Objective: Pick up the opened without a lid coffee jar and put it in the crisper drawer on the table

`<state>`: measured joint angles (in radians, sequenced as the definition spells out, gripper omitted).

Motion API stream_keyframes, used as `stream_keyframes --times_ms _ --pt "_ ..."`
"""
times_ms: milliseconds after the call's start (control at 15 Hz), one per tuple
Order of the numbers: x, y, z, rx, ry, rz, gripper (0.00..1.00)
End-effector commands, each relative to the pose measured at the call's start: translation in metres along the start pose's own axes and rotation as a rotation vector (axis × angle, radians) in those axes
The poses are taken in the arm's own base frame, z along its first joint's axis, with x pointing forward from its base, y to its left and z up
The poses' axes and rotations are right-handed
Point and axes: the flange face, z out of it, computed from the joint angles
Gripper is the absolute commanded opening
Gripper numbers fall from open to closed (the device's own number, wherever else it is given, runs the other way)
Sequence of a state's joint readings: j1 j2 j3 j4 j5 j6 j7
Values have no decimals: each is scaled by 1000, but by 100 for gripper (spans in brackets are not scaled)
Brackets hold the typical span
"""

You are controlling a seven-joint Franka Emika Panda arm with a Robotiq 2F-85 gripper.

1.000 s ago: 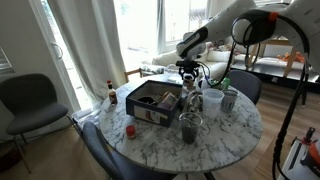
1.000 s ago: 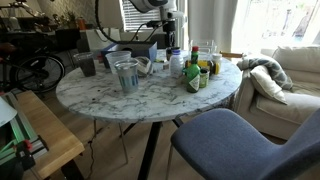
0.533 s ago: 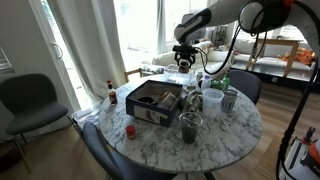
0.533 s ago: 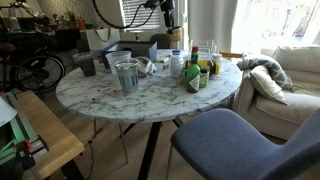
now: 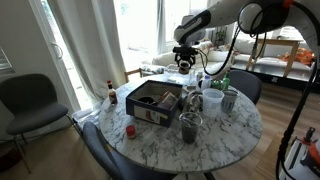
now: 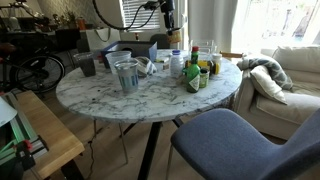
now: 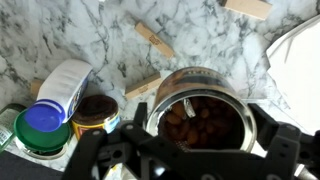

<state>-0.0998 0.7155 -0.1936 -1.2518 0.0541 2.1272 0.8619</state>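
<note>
Coffee jar (image 7: 200, 118) — lidless, pinched in end effector (image 7: 195, 152) — higher than a second ago.

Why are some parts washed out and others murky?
In an exterior view the windows blow out white behind the arm; in an exterior view a window glares at the right, the left being dim; in the wrist view the claw is a dark close-up blur, the open coffee jar sharper.
</note>
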Motion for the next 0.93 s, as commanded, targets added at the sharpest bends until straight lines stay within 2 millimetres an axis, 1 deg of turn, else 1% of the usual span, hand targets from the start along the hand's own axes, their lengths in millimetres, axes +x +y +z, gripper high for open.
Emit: stream_keyframes --times_ms 0,67,200,400,667,867 --pt "18 -7 -21 15 -6 40 71" --pt "24 -9 -30 17 -10 50 71" --pt "34 -12 -41 4 -15 74 71" --pt "49 -9 -41 -11 -29 133 71" --pt "67 -8 -16 11 -28 210 71" --pt "77 -13 6 95 -13 273 71"
